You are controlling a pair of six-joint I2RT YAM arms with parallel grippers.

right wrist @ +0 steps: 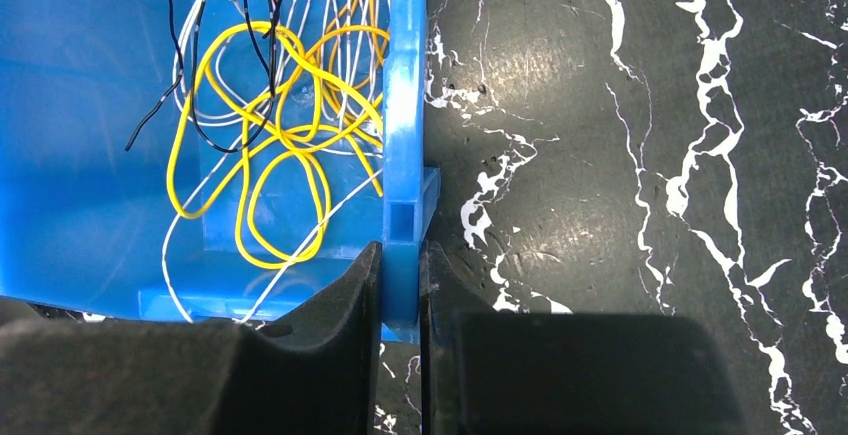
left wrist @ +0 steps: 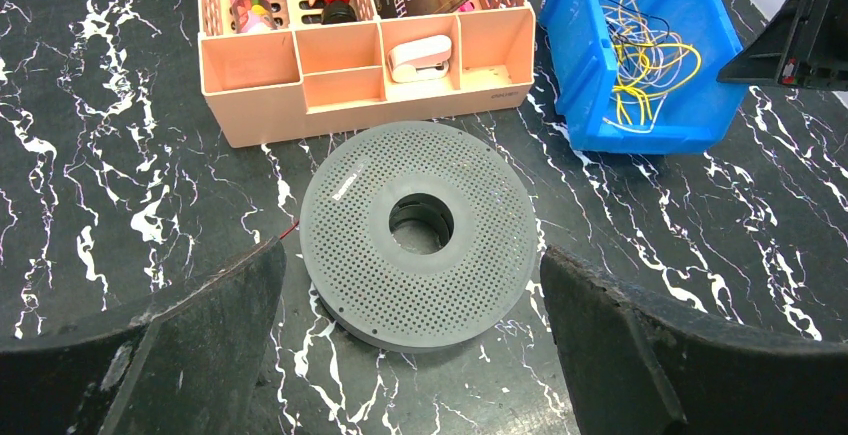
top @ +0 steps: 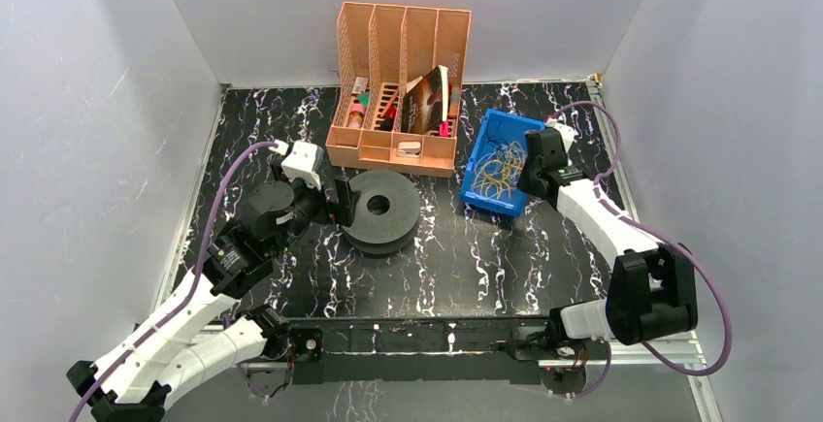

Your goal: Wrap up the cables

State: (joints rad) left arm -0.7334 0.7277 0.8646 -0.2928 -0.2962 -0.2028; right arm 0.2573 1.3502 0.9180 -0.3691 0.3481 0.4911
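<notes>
Right jaws pinch one blue bin (right wrist: 404, 135); left jaws gape beside one spool (left wrist: 470, 285).

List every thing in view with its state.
cables, loose tangle inside the blue bin.
blue bin, side wall pinched.
right gripper, fingers shut on the blue bin's wall.
left gripper, open, beside the spool.
spool, lying flat.
organizer, upright, stocked.
</notes>
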